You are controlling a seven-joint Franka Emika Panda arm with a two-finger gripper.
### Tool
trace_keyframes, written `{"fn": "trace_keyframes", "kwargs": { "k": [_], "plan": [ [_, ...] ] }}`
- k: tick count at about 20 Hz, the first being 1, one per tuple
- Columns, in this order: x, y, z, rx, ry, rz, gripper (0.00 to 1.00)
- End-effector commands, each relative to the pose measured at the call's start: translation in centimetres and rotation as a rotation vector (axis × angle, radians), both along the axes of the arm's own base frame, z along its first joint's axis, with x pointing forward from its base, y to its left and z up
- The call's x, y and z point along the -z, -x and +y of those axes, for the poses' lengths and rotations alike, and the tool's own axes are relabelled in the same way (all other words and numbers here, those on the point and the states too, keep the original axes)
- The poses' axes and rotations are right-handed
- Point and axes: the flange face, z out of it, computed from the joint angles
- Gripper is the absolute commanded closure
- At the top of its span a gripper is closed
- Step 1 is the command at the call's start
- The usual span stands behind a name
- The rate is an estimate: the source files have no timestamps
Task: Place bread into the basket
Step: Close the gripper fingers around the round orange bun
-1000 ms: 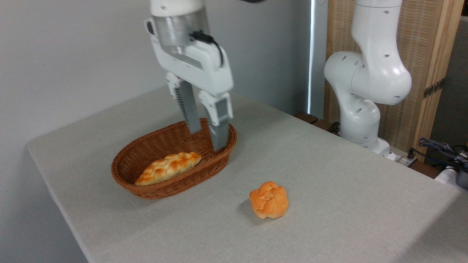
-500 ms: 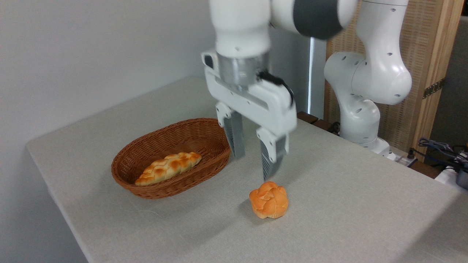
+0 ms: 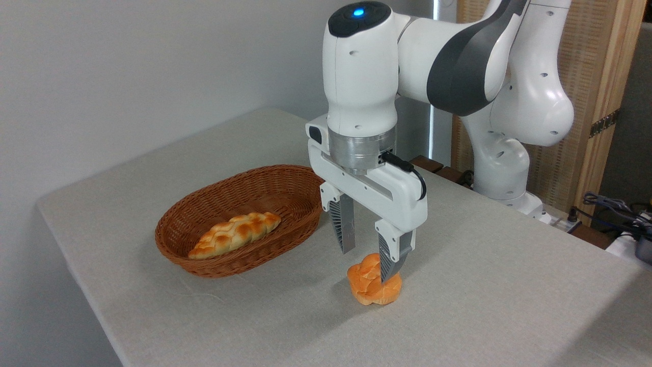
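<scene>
Pointing straight down, the gripper hangs with its two fingers spread apart and nothing pinched between them. Right below it the bun sits on the table; the right finger crosses in front of the bun's top, while the left finger ends higher, just off the bun's upper left. Well to the left of the gripper in the picture lies the basket, with a long braided loaf inside it. Whether the right finger touches the bun cannot be told.
</scene>
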Motion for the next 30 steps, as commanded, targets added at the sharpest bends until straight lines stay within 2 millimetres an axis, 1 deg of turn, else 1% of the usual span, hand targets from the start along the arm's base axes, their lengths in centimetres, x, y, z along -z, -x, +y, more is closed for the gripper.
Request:
{"fn": "trace_keyframes", "kwargs": {
  "k": [1, 3, 5, 11, 17, 23, 24, 25, 26, 27, 28, 30],
  "plan": [
    [0.7, 0.8, -0.4, 0.019, -0.001, -0.004, 0.0],
    [1.0, 0.8, -0.4, 0.027, -0.012, 0.003, 0.0],
    [1.4, 1.0, -0.2, 0.054, -0.06, 0.018, 0.0],
    [1.7, 1.0, -0.3, 0.061, -0.065, 0.025, 0.0],
    [3.4, 1.3, -0.8, 0.068, -0.066, 0.024, 0.0],
    [3.4, 1.1, -0.8, 0.069, -0.07, 0.006, 0.0],
    [3.6, 1.1, -0.8, 0.07, -0.07, 0.009, 0.0],
    [3.5, 1.1, -0.8, 0.07, -0.07, 0.008, 0.05],
    [3.5, 1.0, -0.8, 0.069, -0.07, 0.006, 0.22],
    [3.5, 1.0, -0.8, 0.069, -0.07, 0.006, 0.28],
    [3.5, 1.0, -0.8, 0.071, -0.07, 0.006, 0.44],
    [3.6, 1.0, -0.8, 0.071, -0.07, 0.009, 0.58]
  ]
}}
